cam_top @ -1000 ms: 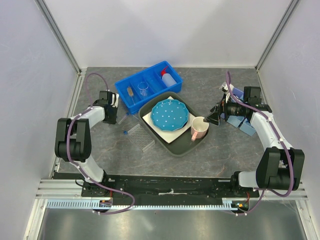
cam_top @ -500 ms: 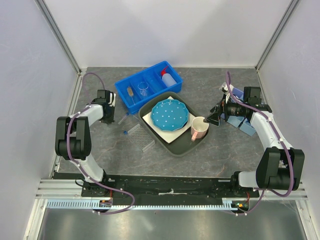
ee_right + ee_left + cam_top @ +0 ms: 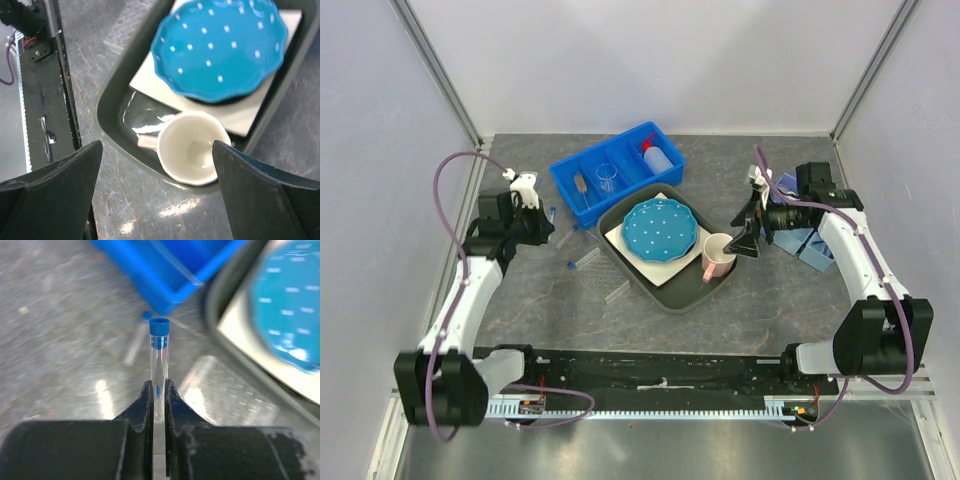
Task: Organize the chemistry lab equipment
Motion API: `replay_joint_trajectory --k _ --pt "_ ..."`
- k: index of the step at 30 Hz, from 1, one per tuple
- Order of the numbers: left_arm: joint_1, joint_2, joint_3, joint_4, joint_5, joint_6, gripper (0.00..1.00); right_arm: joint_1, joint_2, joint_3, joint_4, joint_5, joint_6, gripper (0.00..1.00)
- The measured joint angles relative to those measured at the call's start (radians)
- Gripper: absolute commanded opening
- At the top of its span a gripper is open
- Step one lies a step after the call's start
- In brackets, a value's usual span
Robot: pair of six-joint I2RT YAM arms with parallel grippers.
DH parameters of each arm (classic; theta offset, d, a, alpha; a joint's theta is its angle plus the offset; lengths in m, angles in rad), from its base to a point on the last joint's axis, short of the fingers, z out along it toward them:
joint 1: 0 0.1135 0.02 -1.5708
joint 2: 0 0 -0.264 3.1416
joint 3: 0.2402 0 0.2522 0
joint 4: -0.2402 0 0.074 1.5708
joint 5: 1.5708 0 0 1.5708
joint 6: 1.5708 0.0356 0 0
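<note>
So on the tabletop [image 3: 740,300] you've got the dark tray [image 3: 672,300] mid-table and the blue bin [image 3: 563,190] just beside it toward the far edge. The right gripper [image 3: 744,240] is spread wide over the pink mug [image 3: 718,257], holding nothing. The left gripper [image 3: 159,387] is near the left edge, pinching a blue-capped vial [image 3: 159,365]. My guess is the vial goes to the right gripper next. The clear tube looks slick, so keep the pinch firm, bring the grippers together, then hand it over rather than dropping it. The vial sticks straight out past the fingertips, cap end away and held by its lower end, with the bin just ahead. A second vial [image 3: 582,260] lies on the tabletop by the tray's left rim.
</note>
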Motion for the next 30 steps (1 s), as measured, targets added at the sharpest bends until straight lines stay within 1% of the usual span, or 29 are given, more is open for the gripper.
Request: replay_joint_trajectory --k 3,6,9,11,13,16,19,22,24,25,28,30 --pt "-0.021 -0.146 -0.059 0.024 0.168 -0.038 0.02 0.081 0.005 0.127 -0.092 0.005 -0.053 0.98" --pt "-0.109 -0.285 -0.125 0.063 0.305 -0.103 0.02 0.196 0.004 0.24 -0.129 0.001 -0.058 0.98" --pt "-0.253 -0.382 -0.168 0.117 0.378 -0.18 0.02 0.376 0.005 0.307 -0.088 0.035 0.055 0.98" --pt "-0.354 -0.423 -0.186 0.145 0.384 -0.224 0.02 0.494 0.008 0.328 -0.026 0.068 0.16 0.98" --pt "-0.43 -0.444 -0.194 0.169 0.383 -0.262 0.02 0.562 0.019 0.341 0.026 0.077 0.258 0.98" --pt "-0.529 -0.455 -0.2 0.205 0.37 -0.311 0.02 0.582 0.048 0.343 0.126 0.093 0.436 0.97" --pt "-0.586 -0.446 -0.204 0.219 0.341 -0.333 0.02 0.58 0.08 0.324 0.227 0.103 0.586 0.93" --pt "-0.627 -0.416 -0.204 0.23 0.317 -0.344 0.02 0.597 0.095 0.286 0.3 0.108 0.699 0.86" --pt "-0.647 -0.381 -0.204 0.234 0.298 -0.347 0.02 0.62 0.101 0.266 0.328 0.117 0.755 0.81" --pt "-0.655 -0.365 -0.204 0.233 0.291 -0.348 0.02 0.629 0.104 0.26 0.34 0.121 0.774 0.77" --pt "-0.668 -0.341 -0.204 0.233 0.27 -0.348 0.02 0.649 0.113 0.249 0.362 0.134 0.812 0.71" --pt "-0.67 -0.338 -0.204 0.233 0.26 -0.348 0.02 0.653 0.117 0.235 0.378 0.141 0.83 0.69"
